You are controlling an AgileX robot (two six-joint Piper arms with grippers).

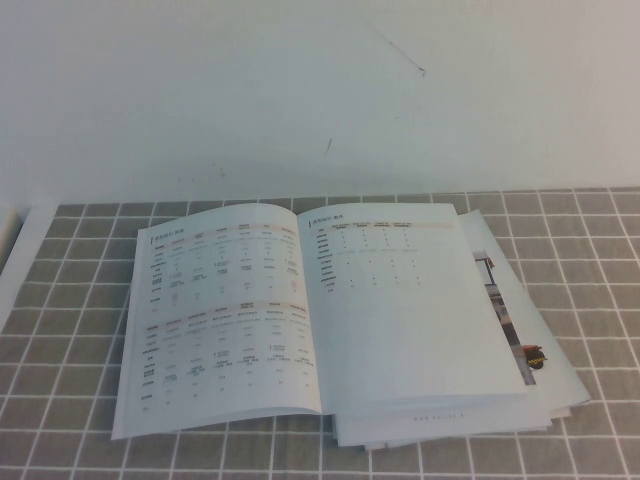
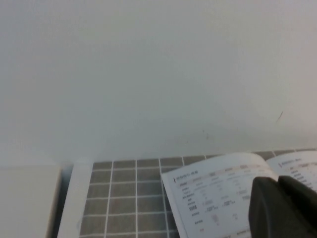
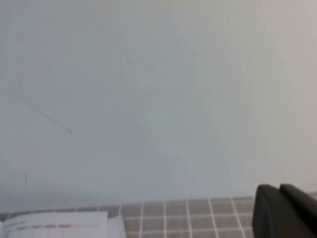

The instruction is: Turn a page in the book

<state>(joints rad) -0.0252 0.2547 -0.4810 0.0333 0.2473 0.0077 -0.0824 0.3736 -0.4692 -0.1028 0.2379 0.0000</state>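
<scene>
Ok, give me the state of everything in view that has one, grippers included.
book: open, lying flat on the tiled mat
page: on the right side, flat, not yet lifted
loose sheets: under the book, sticking out on the right
left gripper: shut, holding nothing, back from the book
right gripper: shut, holding nothing, back from the book
</scene>
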